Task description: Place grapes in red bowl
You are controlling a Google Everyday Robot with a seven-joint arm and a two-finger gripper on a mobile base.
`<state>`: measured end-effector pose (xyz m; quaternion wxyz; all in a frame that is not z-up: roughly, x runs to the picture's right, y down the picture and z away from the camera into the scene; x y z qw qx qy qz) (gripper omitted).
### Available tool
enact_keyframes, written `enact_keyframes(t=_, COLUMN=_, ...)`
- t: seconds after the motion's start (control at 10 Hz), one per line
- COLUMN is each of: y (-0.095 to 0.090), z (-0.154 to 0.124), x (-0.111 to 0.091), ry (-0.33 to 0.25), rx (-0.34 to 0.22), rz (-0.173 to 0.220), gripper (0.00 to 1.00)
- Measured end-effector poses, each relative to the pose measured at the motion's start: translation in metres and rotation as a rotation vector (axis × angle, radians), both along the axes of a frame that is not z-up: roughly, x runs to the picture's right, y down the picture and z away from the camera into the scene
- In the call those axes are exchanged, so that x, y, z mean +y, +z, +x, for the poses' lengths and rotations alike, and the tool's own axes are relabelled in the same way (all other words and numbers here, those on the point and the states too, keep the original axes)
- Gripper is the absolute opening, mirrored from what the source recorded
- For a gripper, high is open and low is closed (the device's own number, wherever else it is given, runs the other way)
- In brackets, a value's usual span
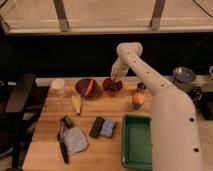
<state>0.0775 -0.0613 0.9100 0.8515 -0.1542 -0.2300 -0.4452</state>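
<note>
Your gripper (115,78), finger spread not discernible, hangs just above the red bowl (112,86) at the table's (50,135) twelve o'clock, where the grapes (113,85) appear to lie, arm angled over and rising.

A robotics test station arranged as a mock kitchen is indicated. A wooden table (115,107) stands against a dark partition below large windows (110,12). Bowls, a cup (59,87), a knife (63,145), a green tray (136,141) and food items are laid out. The gripper (116,77) is positioned above the red bowl (112,86).
</note>
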Motion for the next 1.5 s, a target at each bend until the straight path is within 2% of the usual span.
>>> enact_keyframes(t=0.3, y=-0.038, z=0.004, x=-0.022, ry=0.001, rx=-0.003, rz=0.066, gripper=0.00)
enact_keyframes(t=0.5, y=-0.069, z=0.004, x=-0.041, ry=-0.009, rx=-0.001, rz=0.132, gripper=0.00)
enact_keyframes(t=0.8, y=-0.102, z=0.003, x=-0.063, ry=-0.024, rx=0.000, rz=0.225, gripper=0.00)
enact_keyframes(t=1.2, y=-0.122, z=-0.001, x=-0.084, ry=-0.034, rx=-0.004, rz=0.307, gripper=0.00)
enact_keyframes(t=1.5, y=-0.112, z=-0.001, x=-0.090, ry=-0.018, rx=-0.023, rz=0.311, gripper=0.01)
